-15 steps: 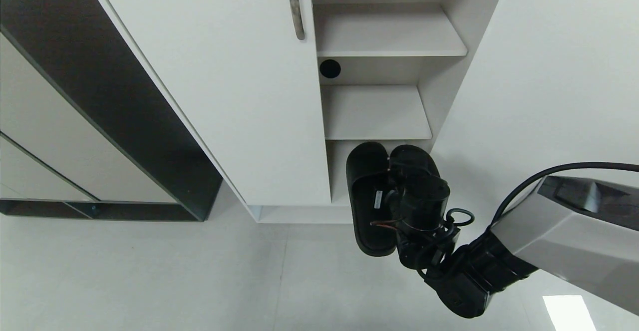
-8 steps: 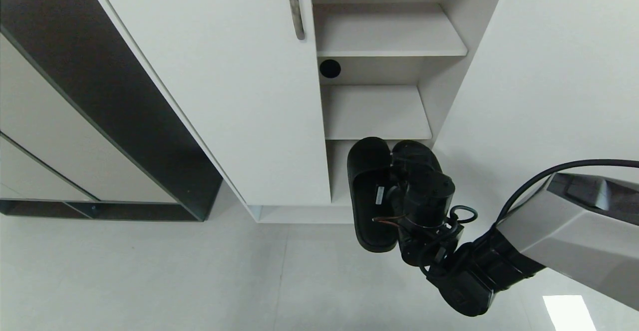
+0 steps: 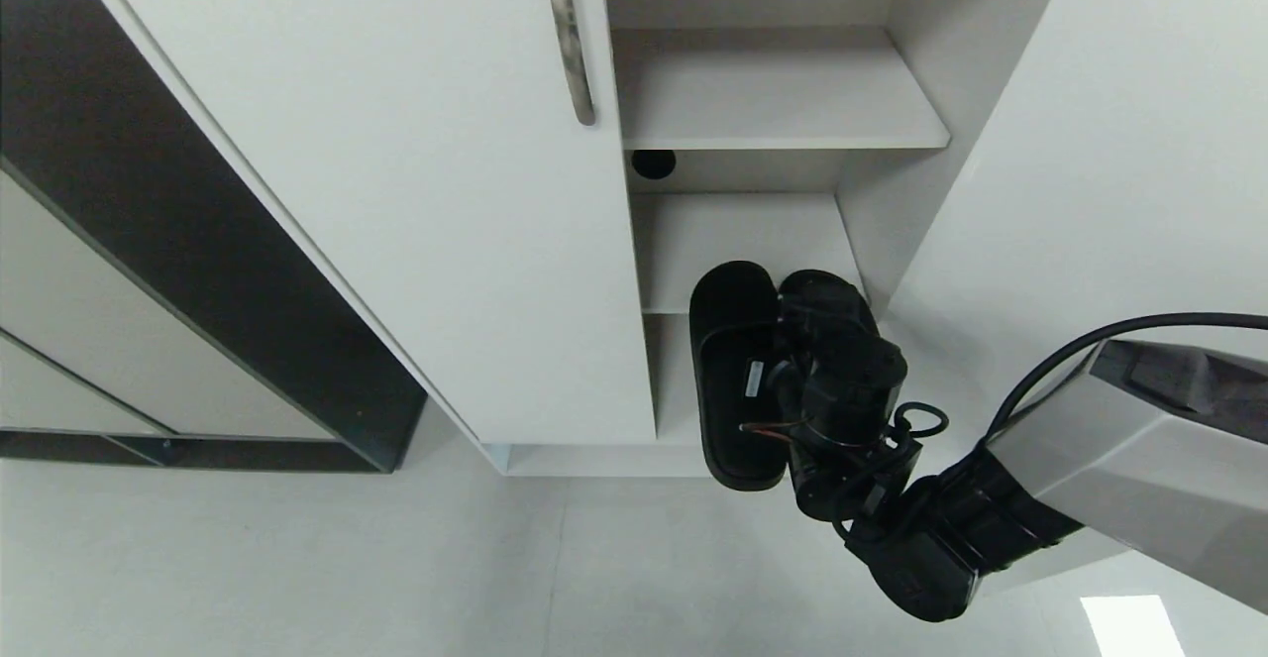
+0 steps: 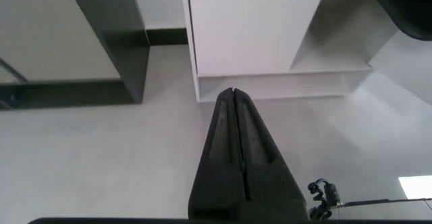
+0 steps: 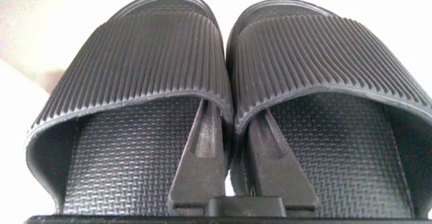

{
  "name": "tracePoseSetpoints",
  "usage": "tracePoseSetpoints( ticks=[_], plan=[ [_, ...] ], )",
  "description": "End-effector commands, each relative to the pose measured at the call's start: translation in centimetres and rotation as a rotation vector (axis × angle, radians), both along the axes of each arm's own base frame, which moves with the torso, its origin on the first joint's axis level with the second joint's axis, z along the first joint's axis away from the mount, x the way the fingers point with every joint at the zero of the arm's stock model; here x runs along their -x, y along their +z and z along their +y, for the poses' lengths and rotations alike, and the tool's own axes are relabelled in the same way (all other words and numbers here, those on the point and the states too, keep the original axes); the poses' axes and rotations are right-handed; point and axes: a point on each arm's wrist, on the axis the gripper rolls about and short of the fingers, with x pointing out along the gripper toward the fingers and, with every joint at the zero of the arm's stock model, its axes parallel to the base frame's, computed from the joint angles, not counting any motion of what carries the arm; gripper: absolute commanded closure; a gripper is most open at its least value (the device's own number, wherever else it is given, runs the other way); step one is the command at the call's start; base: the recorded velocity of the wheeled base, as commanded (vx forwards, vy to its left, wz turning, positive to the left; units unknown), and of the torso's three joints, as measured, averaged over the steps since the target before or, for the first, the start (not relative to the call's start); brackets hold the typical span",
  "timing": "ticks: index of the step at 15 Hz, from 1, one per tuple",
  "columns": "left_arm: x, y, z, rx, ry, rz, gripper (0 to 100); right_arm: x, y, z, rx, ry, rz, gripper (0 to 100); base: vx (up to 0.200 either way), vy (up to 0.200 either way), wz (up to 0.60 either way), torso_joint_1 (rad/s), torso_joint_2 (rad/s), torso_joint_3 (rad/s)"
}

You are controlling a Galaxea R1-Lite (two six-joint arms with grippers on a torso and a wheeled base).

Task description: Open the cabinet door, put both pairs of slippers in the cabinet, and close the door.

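1. The cabinet is open, so I think you are on the put-in step with 1 pair of black slippers.
2. Your right tool is clamped on the slippers. In the right wrist view, 1 finger sits inside each slipper, and the 2 fingers squeeze the inner walls together.
3. The slippers hang in the air just in front of the open side, low down, with their toes pointing in. I cannot tell which shelf they line up with.
4. Your left tool has its fingers pressed together with nothing in them. It hangs over the floor, well apart from the slippers.
5. Next, I think you push the pair straight in, toes first, set it flat on a shelf, and only then let the fingers come apart.
6. Watch the edges. The closed door with the handle is just beside the left slipper. The open door stands near your right arm. The front edge of the middle shelf is close to the toes.
7. The gap between the 2 doors looks a bit wider than the pair, so go in straight. Tipping could catch a toe on a shelf edge.
8. The bottom shelf looks to have room for them.
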Motion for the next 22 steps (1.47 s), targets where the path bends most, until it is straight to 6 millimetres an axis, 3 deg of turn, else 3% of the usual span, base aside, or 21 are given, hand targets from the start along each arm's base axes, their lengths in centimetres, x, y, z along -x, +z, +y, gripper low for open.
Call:
tracePoseSetpoints(
  ticks=[1, 4, 11, 15, 22],
  plan=[
    [0.0, 0.0, 0.0, 0.0, 0.0, 0.002, 100, -0.2, -0.4, 0.0, 0.006, -0.002, 0.007, 100, 0.2, 0.0, 0.0, 0.002, 0.01, 0.002],
    [0.0, 0.0, 0.0, 0.001, 0.001, 0.001, 100, -0.5, -1.2, 0.4, 0.015, -0.001, 0.018, 100, 0.2, 0.0, 0.0, 0.002, 0.0, 0.001],
    [0.0, 0.0, 0.0, 0.0, 0.0, 0.002, 100, -3.2, -2.3, 0.5, 0.007, -0.039, 0.013, 100, 0.0, 0.0, 0.0, 0.0, 0.0, 0.0],
    [0.0, 0.0, 0.0, 0.0, 0.0, 0.002, 100, -6.2, -1.4, 0.9, 0.002, -0.074, 0.009, 100, 0.0, 0.0, 0.0, 0.0, 0.0, 0.0],
    [0.0, 0.0, 0.0, -0.002, 0.0, 0.002, 100, -9.2, 0.6, 0.3, 0.006, -0.114, 0.016, 100, 0.0, 0.0, 0.0, 0.0, 0.0, 0.0]
  ],
)
